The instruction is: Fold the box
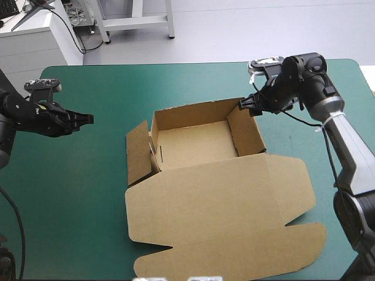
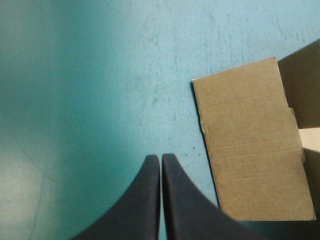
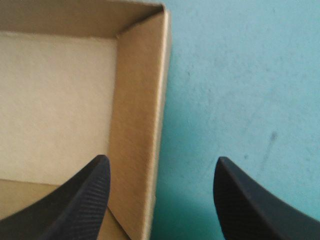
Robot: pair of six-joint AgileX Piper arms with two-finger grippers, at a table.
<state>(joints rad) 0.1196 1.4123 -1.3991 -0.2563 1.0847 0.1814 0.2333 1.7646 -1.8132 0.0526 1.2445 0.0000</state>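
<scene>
Where the box lies: you find it in the middle of the teal-green cover, as an open tray with the lid flat.
Long axis: it runs from the table's far edge toward the robot; the tray is the far end and the lid is the near end.
Left gripper: the fingers are together in one point, above bare cover, apart from the box and aimed at its left side flap.
Right gripper: the fingers stand apart at the tray's far right corner, with the right wall between them.
Only in the high view: you see the whole outline of the box and both arms at once.
Only in the right wrist view: one finger is over the tray floor and the other is over the cover outside.
Hard to make out: you cannot tell if a finger touches the wall.
Cut off: the left wrist view gives you the flap and only a slice of the tray behind it.
</scene>
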